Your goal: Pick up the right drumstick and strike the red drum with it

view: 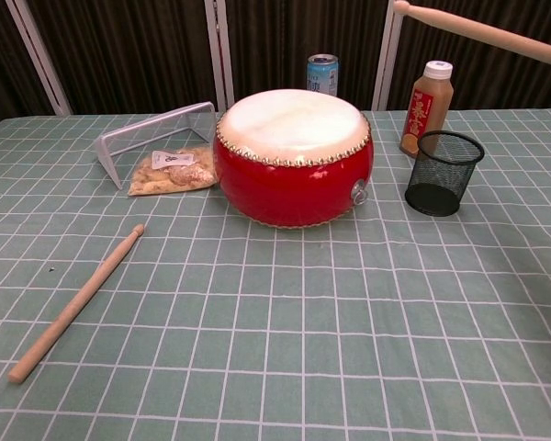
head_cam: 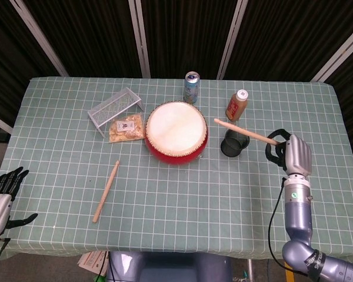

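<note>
Green checked cloth is covering the table (head_cam: 165,223) I am working over. Nearest me, at about eight o'clock, my left hand (head_cam: 1,197) is hanging off the table's near left corner with its fingers spread and nothing in them. A little further in, at seven o'clock from the drum, the left drumstick (head_cam: 106,191) is lying flat on the cloth, angled slightly, well apart from everything else.

At four o'clock from the drum, my right hand (head_cam: 295,157) is wrapping around the butt of the right drumstick (head_cam: 246,132) and holding it up in the air. In the head view the stick is pointing toward ten o'clock, crossing above the black mesh pen cup (head_cam: 235,142), with its tip hanging just right of the drum's rim. In the chest view the stick is showing high at the top right, well above the table.

The red drum (head_cam: 176,131) is sitting mid-table, pale skin facing up. At nine o'clock from it, a snack packet (head_cam: 126,128) is lying beside a tipped wire rack (head_cam: 115,108). Furthest away, a drinks can (head_cam: 192,87) is standing at twelve o'clock and an orange juice bottle (head_cam: 236,105) at two o'clock.
</note>
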Tool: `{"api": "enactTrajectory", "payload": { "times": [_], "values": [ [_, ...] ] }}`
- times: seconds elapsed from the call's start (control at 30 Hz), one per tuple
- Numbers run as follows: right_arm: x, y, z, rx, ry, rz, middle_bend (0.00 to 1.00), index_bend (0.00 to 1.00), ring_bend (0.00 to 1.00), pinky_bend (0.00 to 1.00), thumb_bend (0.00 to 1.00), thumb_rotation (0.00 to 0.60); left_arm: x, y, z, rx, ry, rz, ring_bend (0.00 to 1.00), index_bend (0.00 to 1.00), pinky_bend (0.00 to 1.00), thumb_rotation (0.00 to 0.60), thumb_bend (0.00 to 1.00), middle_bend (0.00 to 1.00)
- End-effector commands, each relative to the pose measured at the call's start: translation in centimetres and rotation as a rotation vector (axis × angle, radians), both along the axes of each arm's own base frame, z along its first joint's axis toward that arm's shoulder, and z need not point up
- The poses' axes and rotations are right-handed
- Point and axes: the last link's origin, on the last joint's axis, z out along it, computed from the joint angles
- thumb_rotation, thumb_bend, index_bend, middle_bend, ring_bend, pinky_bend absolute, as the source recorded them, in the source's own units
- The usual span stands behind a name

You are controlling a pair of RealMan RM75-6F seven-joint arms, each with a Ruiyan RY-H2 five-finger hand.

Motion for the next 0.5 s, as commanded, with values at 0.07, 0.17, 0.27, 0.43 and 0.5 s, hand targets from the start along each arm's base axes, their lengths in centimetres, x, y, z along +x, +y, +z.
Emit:
{"api": "enactTrajectory", "payload": {
  "times": [0.07,0.17,0.27,0.43,0.5],
  "values": [
    [2.2,-1.3,-0.9,0.006,0.023,0.015,0.99,0.93,1.0,0.99,0.57,0.6,0.0,0.0,0.0,-0.006,-0.01,0.012,0.0,0.0,0.0,0.6,0.0,0.0],
    [3.4,-2.0,-1.7,0.011,0.046,0.026,0.99,0.93,1.0,0.99,0.57,0.6,0.0,0.1,0.1,-0.016,-0.02,0.022,0.0,0.0,0.0,0.6,0.0,0.0],
    [4.2,-2.5,-3.0,0.025,0.072,0.025,0.99,0.93,1.0,0.99,0.57,0.6,0.0,0.1,0.2,-0.023,-0.027,0.029,0.0,0.0,0.0,0.6,0.0,0.0],
    [4.6,-3.4,-5.1,0.043,0.122,0.019,0.99,0.93,1.0,0.99,0.57,0.6,-0.1,0.1,0.2,-0.035,-0.042,0.045,0.0,0.0,0.0,0.6,0.0,0.0],
    [4.6,-3.8,-5.6,0.042,0.138,0.012,0.99,0.93,1.0,0.99,0.57,0.6,-0.1,0.2,0.2,-0.039,-0.049,0.054,0.0,0.0,0.0,0.6,0.0,0.0]
  ]
}}
